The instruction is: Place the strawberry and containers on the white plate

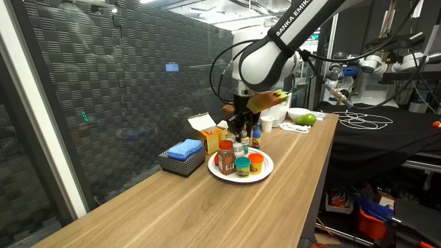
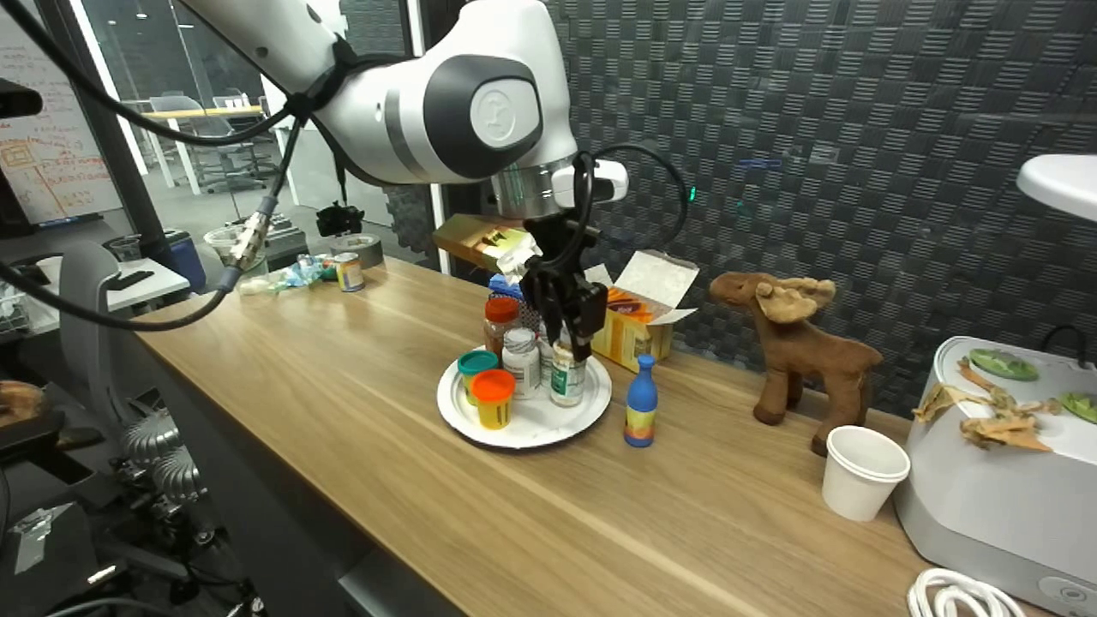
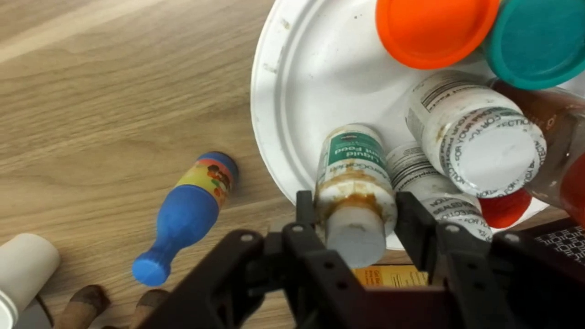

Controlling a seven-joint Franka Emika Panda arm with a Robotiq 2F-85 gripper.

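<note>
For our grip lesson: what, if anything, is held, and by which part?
The tool straddles the Liquid Plant Food bottle near its shoulder; whether it grips cannot be told.

Beside the yellow carton (image 1: 213, 142) I see a blue cloth (image 1: 185, 148) on a dark box (image 1: 186, 167); on the carton's other side, a plush moose (image 2: 814, 356) and paper cup (image 2: 861, 482).
</note>
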